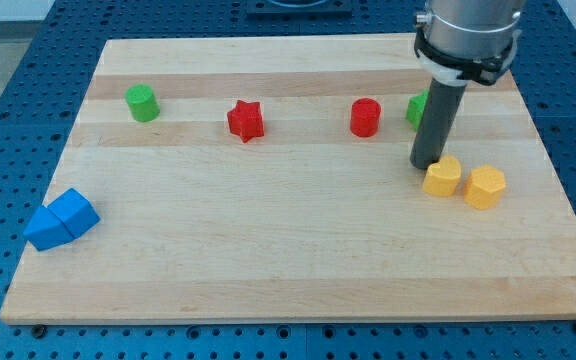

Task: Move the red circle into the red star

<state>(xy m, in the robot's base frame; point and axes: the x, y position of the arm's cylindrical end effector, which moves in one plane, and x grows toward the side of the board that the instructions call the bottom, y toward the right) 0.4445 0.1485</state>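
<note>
My tip (pixel 428 165) is down on the wooden board (pixel 298 270) at the view's right, and there is no pincer on this arm at all: just a straight dark rod, so nothing opens, nothing closes, nothing is held. The rod's lower end sits right against the upper-left edge of a yellow block (pixel 443 176), touching it or as near as makes no difference. A second yellow block, hexagon-shaped (pixel 485 187), lies just beside the first, on its right.

Behind the rod, a green block (pixel 417 107) peeks out, partly hidden, so its shape can't be made out.

Now the task's pieces. The red circle (pixel 365 117) stands in the upper band of the board, to the view's left of the rod and clear of it, with open wood between them. The red star (pixel 246 121) lies further left on the same line, well apart from the circle.

Further left again, a green cylinder (pixel 142 103) sits near the board's top left corner. Down at the left edge, two blue blocks (pixel 61 219) are pressed together, touching, their angled tops catching the light.
</note>
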